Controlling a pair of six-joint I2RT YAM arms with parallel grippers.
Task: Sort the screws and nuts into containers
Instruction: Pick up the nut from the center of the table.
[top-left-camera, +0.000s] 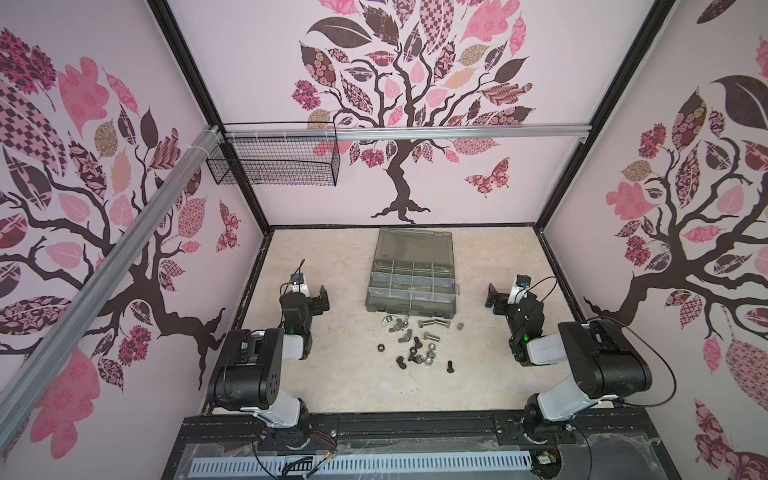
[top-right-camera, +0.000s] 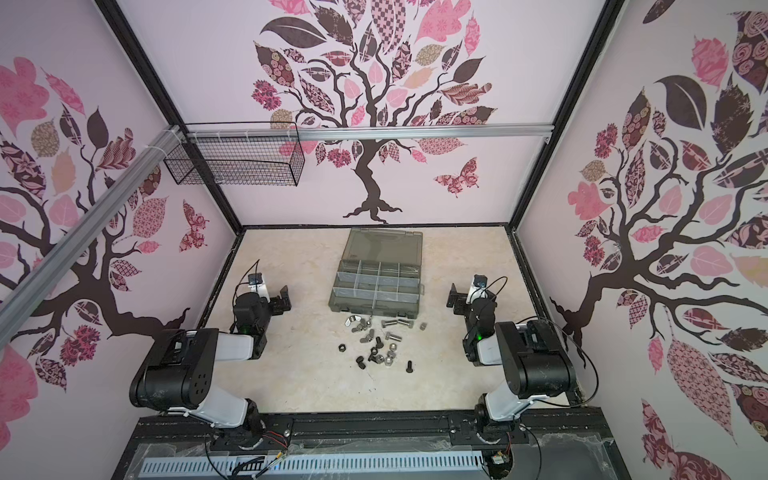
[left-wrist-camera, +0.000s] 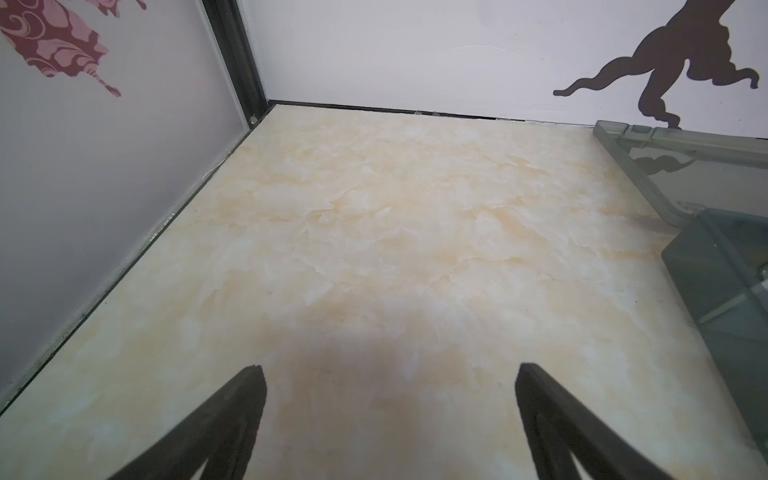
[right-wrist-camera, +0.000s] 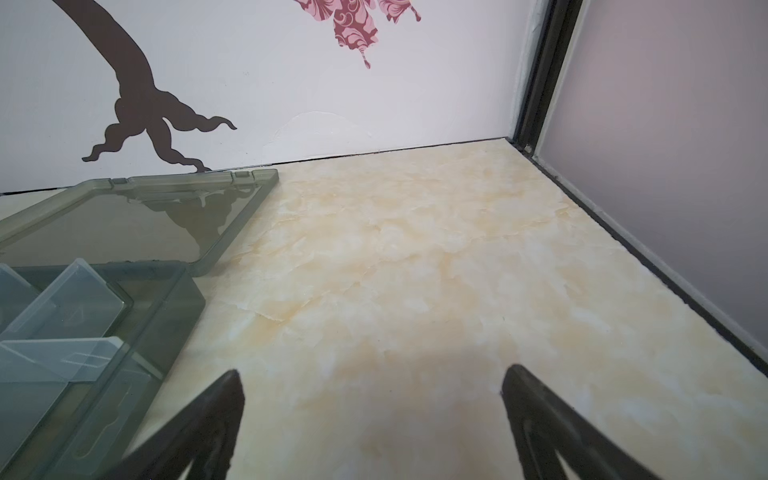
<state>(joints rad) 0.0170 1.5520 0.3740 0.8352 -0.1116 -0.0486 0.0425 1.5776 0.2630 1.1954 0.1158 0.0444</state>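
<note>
Lying loose mid-tabletop (top-left-camera: 332, 374), screws (top-left-camera: 434, 323) and nuts (top-left-camera: 379, 346) all await the containers (top-left-camera: 411, 282); left gripper (left-wrist-camera: 390, 370) and right gripper (right-wrist-camera: 374, 372) gape wide, empty.

Bare tabletop (top-left-camera: 345, 266) both sides — organizer case (top-left-camera: 395, 308), screws (top-left-camera: 433, 323) mid-table.

In both top views we cannot tell whether anything lies in the containers (top-left-camera: 412, 276), the small black screws (top-left-camera: 401, 362) and nuts (top-left-camera: 430, 360) at their 6 o'clock blur together, and each wrist view crops the containers.
</note>
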